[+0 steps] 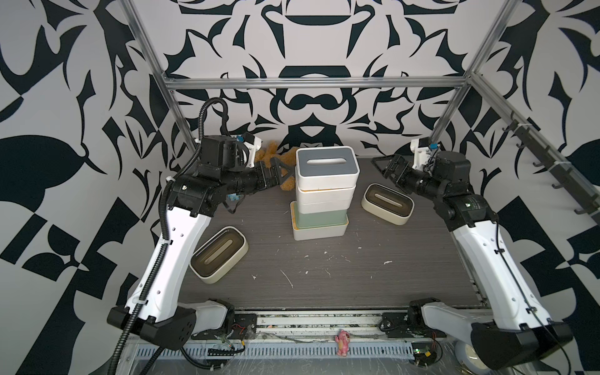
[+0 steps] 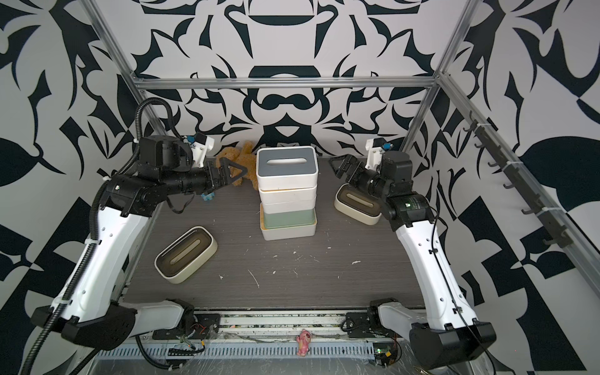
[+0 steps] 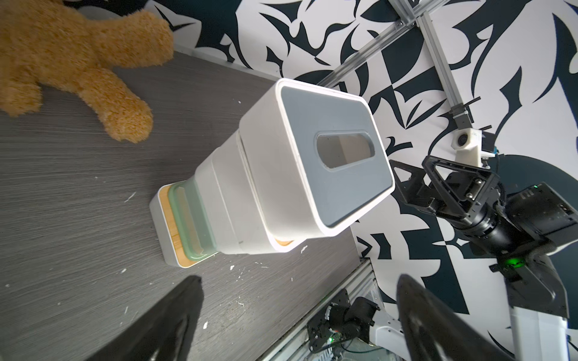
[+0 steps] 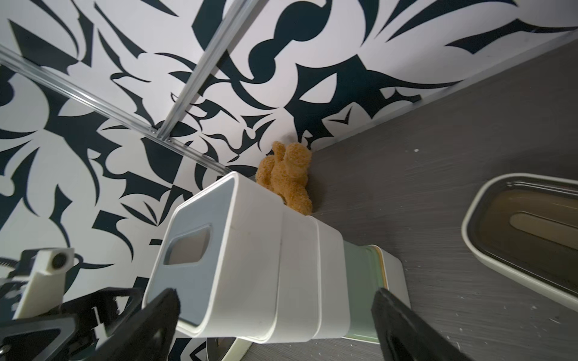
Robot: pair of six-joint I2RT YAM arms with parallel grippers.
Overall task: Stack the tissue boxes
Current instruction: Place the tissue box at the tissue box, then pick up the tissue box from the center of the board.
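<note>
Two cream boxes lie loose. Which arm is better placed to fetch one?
Right, probably: the open right tool hangs close to the back cream box, while the left tool, beside the stack, is farther from the front cream box.

Teddy bear (image 1: 266,155) at table (image 1: 324,266) back edge; pink figurine (image 1: 342,344) on front rail.

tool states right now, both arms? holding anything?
Left tool: open, holding nothing.
Right tool: open, holding nothing.
</note>
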